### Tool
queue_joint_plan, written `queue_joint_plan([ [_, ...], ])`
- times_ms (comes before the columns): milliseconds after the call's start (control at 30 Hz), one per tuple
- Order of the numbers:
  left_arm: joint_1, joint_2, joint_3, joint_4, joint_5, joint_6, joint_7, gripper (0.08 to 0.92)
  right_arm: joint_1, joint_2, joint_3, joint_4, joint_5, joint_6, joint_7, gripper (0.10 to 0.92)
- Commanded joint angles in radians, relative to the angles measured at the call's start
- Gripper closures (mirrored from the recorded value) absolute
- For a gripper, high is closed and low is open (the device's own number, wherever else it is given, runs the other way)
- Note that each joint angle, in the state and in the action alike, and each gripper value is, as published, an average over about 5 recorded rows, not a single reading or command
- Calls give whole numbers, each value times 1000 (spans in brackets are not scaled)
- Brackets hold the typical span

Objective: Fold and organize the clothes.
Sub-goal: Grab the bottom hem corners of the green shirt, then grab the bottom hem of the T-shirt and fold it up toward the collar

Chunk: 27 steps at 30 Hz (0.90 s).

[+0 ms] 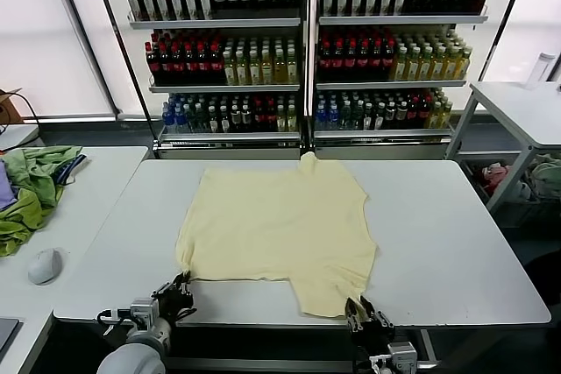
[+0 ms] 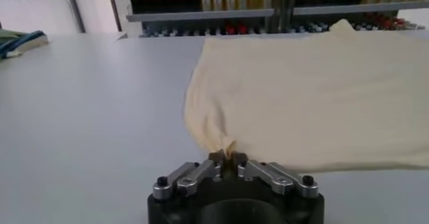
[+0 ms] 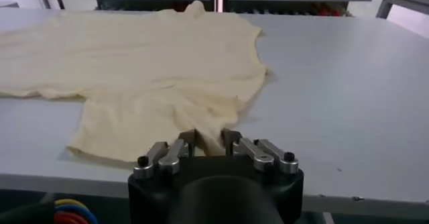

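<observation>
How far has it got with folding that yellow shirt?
Barely started. The pale yellow T-shirt lies spread flat on the white table, with no fold visible. In hand: the left gripper is shut on a bunched corner at the near edge, and the right gripper has its fingers around the near sleeve edge. All the folding and tidying remains.
</observation>
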Motion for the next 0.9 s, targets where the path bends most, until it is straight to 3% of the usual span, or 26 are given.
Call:
queue_joint_plan([
  [33,9,0,-1,-31,-16,-22,6,904,12,-4,1,11,13,15,1,866],
  [133,31,2,-18,-76,-19,-51,8,904,-2,-26,39,52,7,59,-13,899],
  [500,37,61,-58,-186,-59,-86,24,904,48,-100,169,132,67,115,-27,902],
  [900,-166,160,13,-3,-83,-113,36,904,394,-150,31,-100,79,102,-22,902],
])
